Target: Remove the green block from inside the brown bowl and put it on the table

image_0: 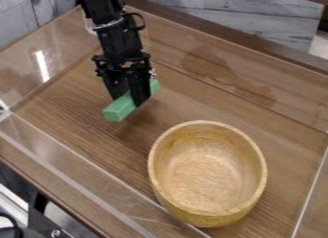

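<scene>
The green block [122, 108] hangs tilted between the black fingers of my gripper [129, 91], which is shut on its upper end; its lower end is close to or touching the table [77, 136]. The brown bowl [208, 171] stands empty at the lower right, well apart from the block and the gripper. The arm comes down from the upper left of the view.
Clear acrylic walls [52, 50] edge the tabletop on the left and along the front. A grey patterned surface lies beyond the far edge at the upper right. Open tabletop lies left of and behind the bowl.
</scene>
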### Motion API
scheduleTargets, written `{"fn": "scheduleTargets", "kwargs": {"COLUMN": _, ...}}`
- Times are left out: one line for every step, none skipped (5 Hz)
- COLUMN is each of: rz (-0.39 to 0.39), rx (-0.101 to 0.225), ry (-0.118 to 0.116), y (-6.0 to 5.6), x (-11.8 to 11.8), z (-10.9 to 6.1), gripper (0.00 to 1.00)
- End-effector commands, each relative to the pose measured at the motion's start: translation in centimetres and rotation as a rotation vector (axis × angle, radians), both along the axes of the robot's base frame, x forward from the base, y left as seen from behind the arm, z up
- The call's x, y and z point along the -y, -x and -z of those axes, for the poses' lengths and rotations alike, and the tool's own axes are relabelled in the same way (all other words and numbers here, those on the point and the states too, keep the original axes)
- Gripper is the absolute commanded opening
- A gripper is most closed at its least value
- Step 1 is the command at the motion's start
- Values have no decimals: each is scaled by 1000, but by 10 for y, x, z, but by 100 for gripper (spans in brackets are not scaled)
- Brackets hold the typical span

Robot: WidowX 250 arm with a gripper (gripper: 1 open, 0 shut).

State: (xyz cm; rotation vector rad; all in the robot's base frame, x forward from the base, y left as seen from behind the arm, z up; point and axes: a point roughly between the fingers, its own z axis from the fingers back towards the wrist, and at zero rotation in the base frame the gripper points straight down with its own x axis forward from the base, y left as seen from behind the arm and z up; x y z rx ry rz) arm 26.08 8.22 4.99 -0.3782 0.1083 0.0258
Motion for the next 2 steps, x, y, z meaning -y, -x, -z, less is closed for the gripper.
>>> {"fn": "scheduleTargets", "kwargs": {"rz": -7, "rx": 50, "ry": -23, "y": -10, "x": -10, "z": -12, "gripper": 0}}
{"fn": "scheduleTargets", "kwargs": {"rz": -7, "rx": 47, "ry": -20, "y": -10, "x": -11, "z": -12, "gripper": 0}}
